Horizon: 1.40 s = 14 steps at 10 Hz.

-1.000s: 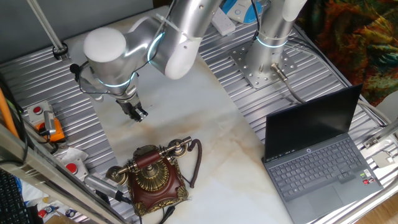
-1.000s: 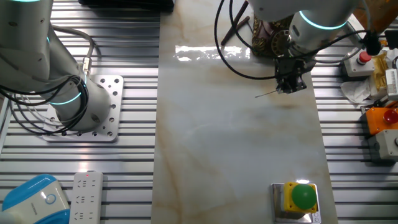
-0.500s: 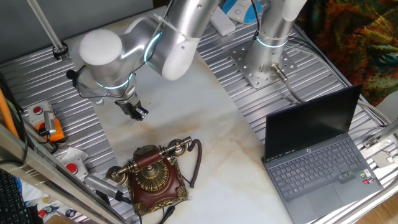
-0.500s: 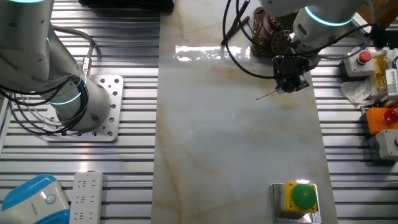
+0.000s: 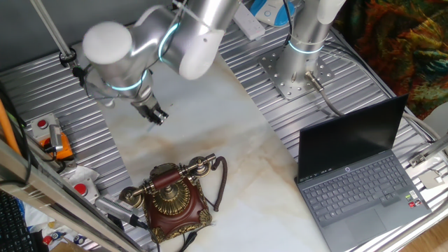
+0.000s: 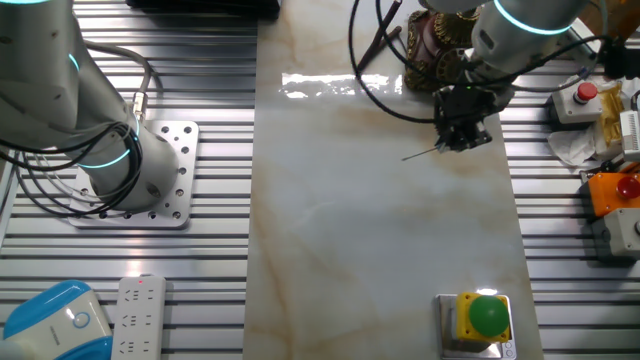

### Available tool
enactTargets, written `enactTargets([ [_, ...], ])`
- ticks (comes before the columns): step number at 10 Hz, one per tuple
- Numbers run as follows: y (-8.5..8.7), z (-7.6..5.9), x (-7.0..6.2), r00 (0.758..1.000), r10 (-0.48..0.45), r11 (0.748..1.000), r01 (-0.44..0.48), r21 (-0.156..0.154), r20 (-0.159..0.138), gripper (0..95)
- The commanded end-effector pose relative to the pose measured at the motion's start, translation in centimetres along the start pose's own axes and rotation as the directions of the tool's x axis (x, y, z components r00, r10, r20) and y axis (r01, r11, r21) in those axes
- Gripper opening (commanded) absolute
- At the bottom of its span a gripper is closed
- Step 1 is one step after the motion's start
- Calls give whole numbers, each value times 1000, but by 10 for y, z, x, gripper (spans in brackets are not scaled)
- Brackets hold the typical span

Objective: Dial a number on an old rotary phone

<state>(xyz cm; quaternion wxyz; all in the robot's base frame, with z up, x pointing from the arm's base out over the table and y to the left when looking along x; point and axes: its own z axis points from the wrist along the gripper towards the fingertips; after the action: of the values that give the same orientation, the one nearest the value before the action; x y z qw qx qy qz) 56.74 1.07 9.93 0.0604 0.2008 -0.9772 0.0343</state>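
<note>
The old rotary phone (image 5: 171,196), dark reddish-brown with brass trim and its handset across the top, stands at the near left of the marble tabletop. In the other fixed view only part of the phone (image 6: 428,45) shows behind the arm, at the top. My gripper (image 5: 156,115) hangs over the table, well behind the phone and apart from it. In the other fixed view the gripper (image 6: 458,135) is shut on a thin stick (image 6: 422,152) that points out sideways over the marble.
An open laptop (image 5: 357,175) sits at the right. The arm's base (image 5: 297,70) is bolted at the back. Red button boxes (image 5: 45,129) lie at the left edge. A green button on a yellow box (image 6: 485,315) and a power strip (image 6: 135,315) lie at the far side.
The gripper with the stick has moved a little farther from the phone and the arm's elbow has swung up and left. The phone has not moved.
</note>
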Motion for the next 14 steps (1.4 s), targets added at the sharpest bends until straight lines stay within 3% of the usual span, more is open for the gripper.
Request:
enactTargets([
  [1,-1,-5,11,999,-35,999,35,2,1,0],
  [10,2,2,-3,999,-31,999,31,-13,16,0],
  [14,2,2,-3,999,0,1000,0,-12,48,0],
])
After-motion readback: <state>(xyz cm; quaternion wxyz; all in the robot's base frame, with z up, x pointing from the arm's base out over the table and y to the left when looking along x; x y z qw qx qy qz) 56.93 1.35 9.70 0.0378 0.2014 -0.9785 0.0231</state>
